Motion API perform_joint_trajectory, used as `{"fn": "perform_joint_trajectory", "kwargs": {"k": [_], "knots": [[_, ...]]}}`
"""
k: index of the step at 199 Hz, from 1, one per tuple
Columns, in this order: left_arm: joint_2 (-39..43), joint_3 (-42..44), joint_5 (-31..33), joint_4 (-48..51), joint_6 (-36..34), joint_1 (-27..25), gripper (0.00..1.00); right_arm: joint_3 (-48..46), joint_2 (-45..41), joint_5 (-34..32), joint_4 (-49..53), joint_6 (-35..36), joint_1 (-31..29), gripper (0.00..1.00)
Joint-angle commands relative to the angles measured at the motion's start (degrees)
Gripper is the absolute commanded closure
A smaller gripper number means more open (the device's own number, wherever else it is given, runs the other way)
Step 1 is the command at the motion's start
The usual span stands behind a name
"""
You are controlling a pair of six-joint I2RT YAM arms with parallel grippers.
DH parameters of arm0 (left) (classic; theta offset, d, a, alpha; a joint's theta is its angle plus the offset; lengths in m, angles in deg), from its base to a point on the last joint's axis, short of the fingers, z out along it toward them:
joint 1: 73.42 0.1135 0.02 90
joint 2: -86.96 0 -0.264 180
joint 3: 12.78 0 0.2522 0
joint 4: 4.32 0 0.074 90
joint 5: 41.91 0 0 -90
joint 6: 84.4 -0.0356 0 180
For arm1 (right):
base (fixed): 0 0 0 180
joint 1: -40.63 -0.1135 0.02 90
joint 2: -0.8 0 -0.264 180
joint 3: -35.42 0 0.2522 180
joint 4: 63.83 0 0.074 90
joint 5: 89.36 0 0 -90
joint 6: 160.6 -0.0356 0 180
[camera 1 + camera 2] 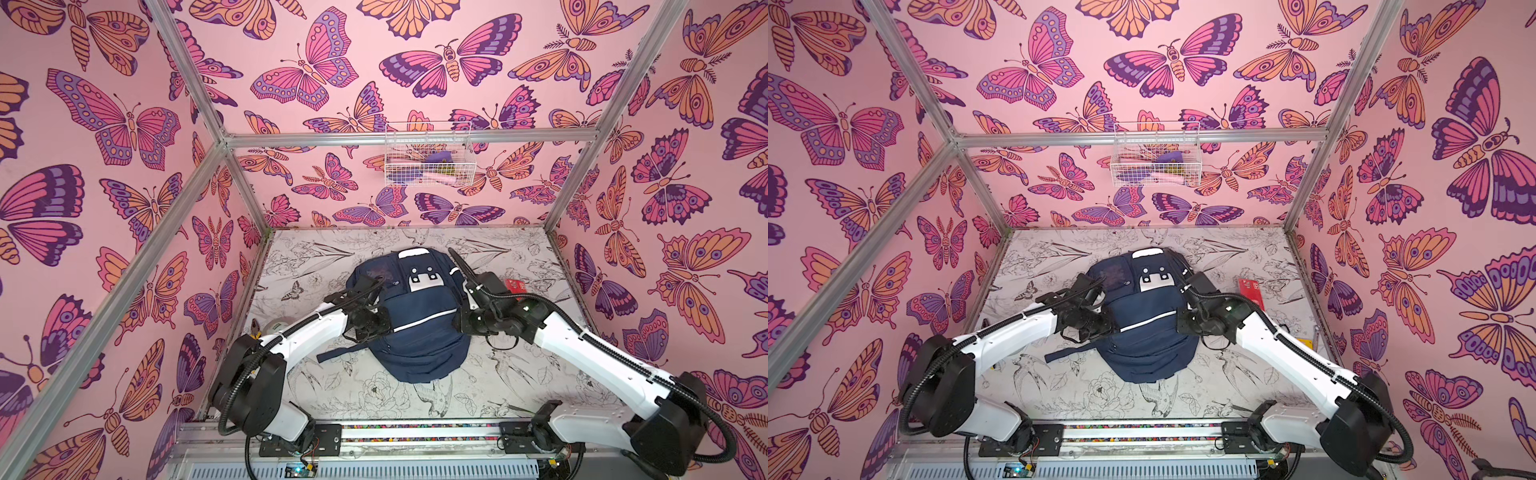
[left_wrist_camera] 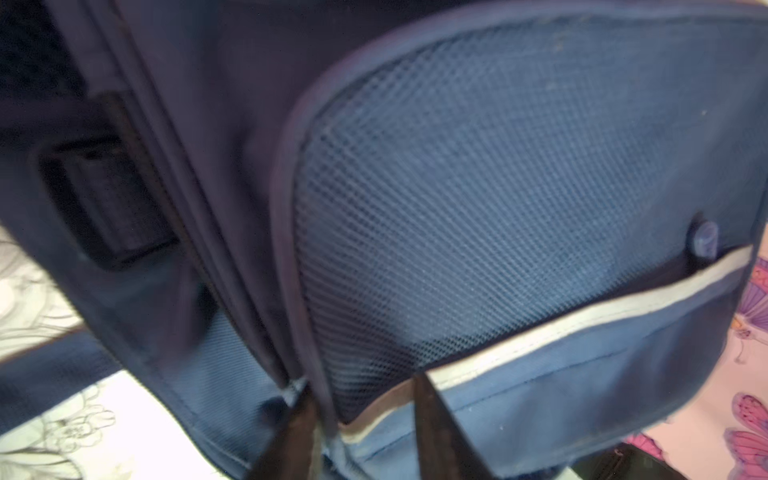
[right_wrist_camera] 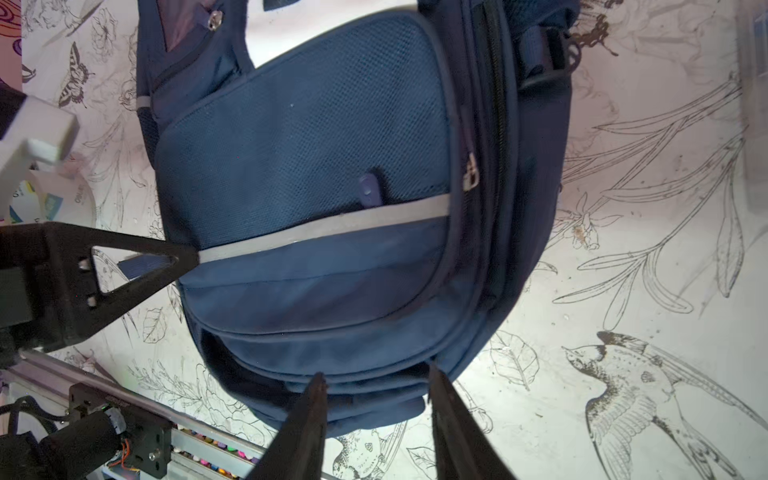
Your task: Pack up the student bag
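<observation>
The navy student bag [image 1: 419, 345] [image 1: 1142, 349] lies flat on the middle of the table, white patch towards the back wall. My left gripper [image 1: 388, 326] [image 2: 359, 386] is at its left edge, at the end of the white stripe [image 3: 332, 226]. Its fingers stand apart, astride the piped edge of the mesh pocket [image 2: 498, 166]; the wrist view is blurred. My right gripper [image 1: 456, 322] [image 3: 376, 371] is open at the bag's right side, both fingertips above the bag. A metal zipper pull [image 3: 471, 172] shows on that side.
A red flat pack [image 1: 515, 286] lies on the table right of the bag, behind the right arm. A pale tape roll [image 1: 282, 324] sits left of the left arm. A white wire basket [image 1: 428, 156] with items hangs on the back wall.
</observation>
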State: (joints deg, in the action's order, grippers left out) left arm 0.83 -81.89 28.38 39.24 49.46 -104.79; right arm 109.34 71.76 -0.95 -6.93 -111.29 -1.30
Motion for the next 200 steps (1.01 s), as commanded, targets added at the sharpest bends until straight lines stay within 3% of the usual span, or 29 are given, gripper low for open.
{"fn": "perform_joint_trajectory", "kwargs": {"k": [1, 11, 44, 64, 117, 147, 200], "knots": [[-0.62, -1.29, -9.22, -5.54, -2.6, 0.55, 0.8, 1.62, 0.17, -9.82, 3.28, -7.88, -5.35, 0.58], [-0.04, -2.01, -11.86, -5.97, -2.85, 1.02, 0.88, 2.26, 0.47, -12.32, 3.45, -10.27, -7.79, 0.59], [6.47, -2.55, -14.37, -7.7, -3.63, 2.95, 1.0, 4.61, 2.72, -16.73, 2.72, -15.18, -13.26, 0.58], [9.02, -1.89, -12.87, -9.62, -3.19, 3.51, 1.0, 7.64, 5.14, -18.09, 3.53, -15.87, -14.94, 0.59], [7.67, 1.96, -19.67, -20.01, 4.66, 3.69, 1.0, 13.06, 12.27, -23.74, -3.06, -19.96, -24.66, 0.58], [8.16, 2.68, -19.77, -23.63, 7.1, 4.02, 1.0, 16.46, 16.98, -21.56, -1.27, -22.2, -26.13, 0.59], [7.28, 5.75, -22.95, -34.63, 13.99, 4.22, 1.0, 17.56, 22.05, -29.47, 6.84, -32.27, -30.07, 0.57]]}}
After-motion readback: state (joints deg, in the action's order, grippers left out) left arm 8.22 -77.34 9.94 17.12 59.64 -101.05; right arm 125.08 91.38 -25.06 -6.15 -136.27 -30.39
